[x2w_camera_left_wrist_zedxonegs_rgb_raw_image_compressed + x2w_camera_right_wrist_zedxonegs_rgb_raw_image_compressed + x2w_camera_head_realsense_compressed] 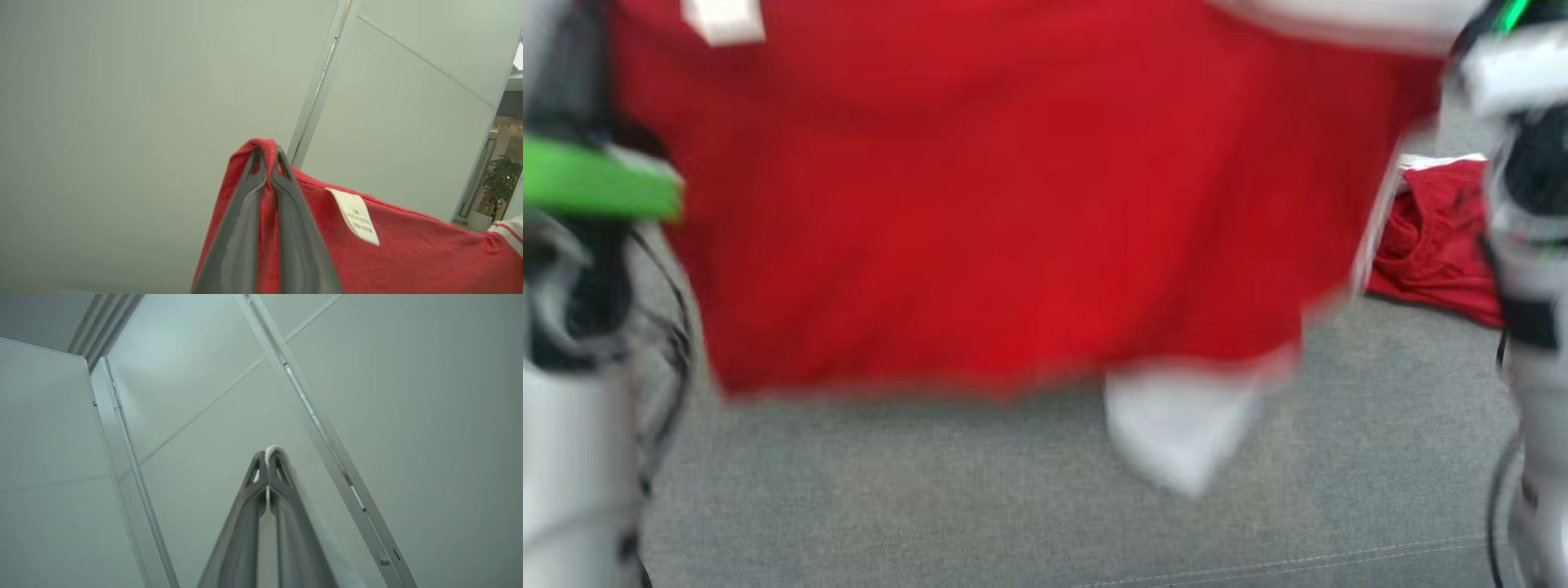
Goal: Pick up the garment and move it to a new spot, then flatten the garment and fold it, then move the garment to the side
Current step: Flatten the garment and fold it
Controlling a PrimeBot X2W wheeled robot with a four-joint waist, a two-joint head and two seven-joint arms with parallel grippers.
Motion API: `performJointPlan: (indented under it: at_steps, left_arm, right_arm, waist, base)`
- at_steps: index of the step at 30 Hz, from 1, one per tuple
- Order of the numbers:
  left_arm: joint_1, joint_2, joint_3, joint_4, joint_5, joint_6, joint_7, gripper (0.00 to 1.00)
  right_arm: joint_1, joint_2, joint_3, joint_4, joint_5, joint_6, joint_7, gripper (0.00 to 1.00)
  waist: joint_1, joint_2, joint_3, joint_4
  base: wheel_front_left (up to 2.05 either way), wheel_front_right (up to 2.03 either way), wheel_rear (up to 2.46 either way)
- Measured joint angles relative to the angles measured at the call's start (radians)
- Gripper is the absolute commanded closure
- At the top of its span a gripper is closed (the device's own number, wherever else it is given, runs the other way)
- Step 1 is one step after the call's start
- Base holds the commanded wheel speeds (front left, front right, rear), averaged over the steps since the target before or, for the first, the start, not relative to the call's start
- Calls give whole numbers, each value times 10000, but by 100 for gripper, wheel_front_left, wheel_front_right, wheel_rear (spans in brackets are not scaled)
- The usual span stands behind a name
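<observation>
- Left wrist view: left end effector (268, 154) is clamping fully closed on a bunched red edge of the garment (408, 253), with cloth bulging over its fingertips.
- White label (356, 216) is lying on the red cloth just beside that grip.
- Right wrist view: right end effector (267, 454) is pinching closed on a thin white edge of the garment, pointing at pale wall panels (408, 396).
- Head view, blurred: garment is hanging spread between both arms over the grey fabric surface (1013, 506). A white flap (1184, 425) is dangling at its lower edge.
- Second red garment (1437, 237) is lying crumpled on that surface, near the right arm.
</observation>
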Motion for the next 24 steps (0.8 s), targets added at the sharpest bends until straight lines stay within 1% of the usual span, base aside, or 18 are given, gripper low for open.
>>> performJointPlan:
  at_steps: [2,4,5,7,10,14,16,17,19,21,22,24]
  left_arm:
    - [-1414,113,489,-111,35,161,-249,100]
    - [-2691,207,594,-203,42,121,-376,100]
    - [-3086,211,614,-221,42,82,-387,100]
    - [-3273,213,640,-69,33,-21,-500,100]
    - [-2779,230,422,451,-38,-146,-314,100]
    - [-1158,58,-138,1356,-67,-276,-130,100]
    - [-246,-100,-347,1873,-67,-330,-142,100]
    - [546,-259,-441,2324,-67,-405,-290,100]
    - [1213,-274,-422,2796,-63,-504,-546,100]
    - [1817,-270,-359,3281,-61,-585,-834,100]
    - [1817,-270,-359,3281,-61,-585,-834,100]
    - [2359,-290,-391,3749,-36,-729,-1106,100]
  right_arm:
    - [-1745,324,-535,-157,-63,-165,-401,100]
    - [-3025,456,-878,-295,-38,-165,-742,100]
    - [-3322,449,-922,-290,-38,-150,-823,100]
    - [-3306,430,-817,36,-25,-42,-899,100]
    - [-2377,360,-472,500,-15,35,-761,100]
    - [-451,332,-188,1051,151,167,-604,100]
    - [686,529,-52,1342,514,228,-587,100]
    - [1809,819,209,1615,767,349,-556,100]
    - [2813,1135,454,1912,976,479,-568,100]
    - [3604,1333,683,2220,1124,581,-658,100]
    - [3604,1333,683,2220,1124,581,-658,100]
    - [4201,1409,729,2516,1200,658,-865,100]
  waist:
    - [0,0,224,21]
    - [0,0,409,41]
    - [0,0,487,51]
    - [0,0,595,69]
    - [0,0,692,69]
    - [0,0,902,72]
    - [0,0,1038,71]
    - [0,0,1185,68]
    - [0,0,1331,54]
    - [0,0,1447,17]
    - [0,0,1447,17]
    - [0,0,1494,-60]
  base:
    - [0,0,0]
    - [0,0,0]
    - [0,0,0]
    - [0,0,0]
    - [0,0,0]
    - [0,0,0]
    - [0,0,0]
    - [0,0,0]
    - [0,0,0]
    - [0,0,0]
    - [0,0,0]
    - [0,0,0]
